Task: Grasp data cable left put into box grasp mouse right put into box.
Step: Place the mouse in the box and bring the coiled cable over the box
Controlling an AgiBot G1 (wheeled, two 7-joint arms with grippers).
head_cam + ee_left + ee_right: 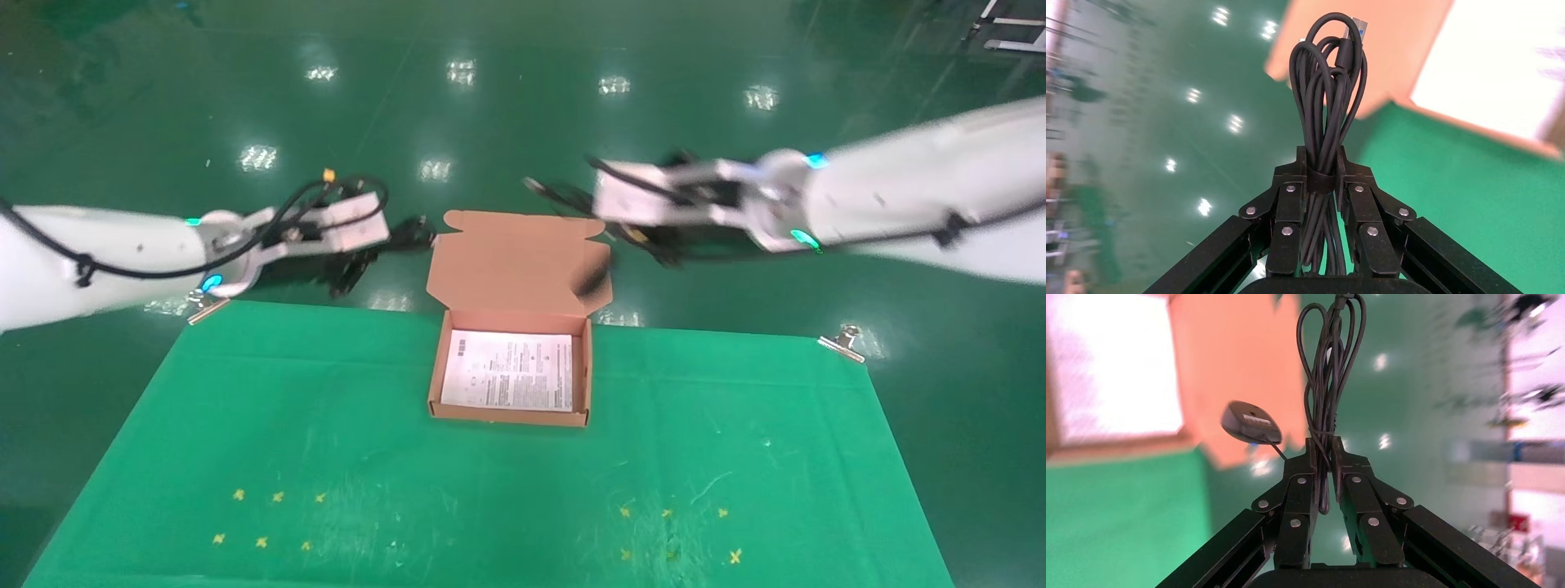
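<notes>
Both pick-ups look done, and what remains is the carry and drop into the shallow orange-brown cardboard box, which sits open on the green cloth with a white printed leaflet flat on its floor.

The left gripper is clamped on the thin black looped data cable at its tie band — the loops stick out past the fingertips, beside the lid's left edge. The right gripper pinches the bundled black cord of the small black oval mouse, not its body, so the mouse dangles free off to one side (probably swinging; the head view is too smeared to say), in front of the raised lid.

Next, each arm must come in over the open tray, lower, and part its fingers — the mouse settled first.
</notes>
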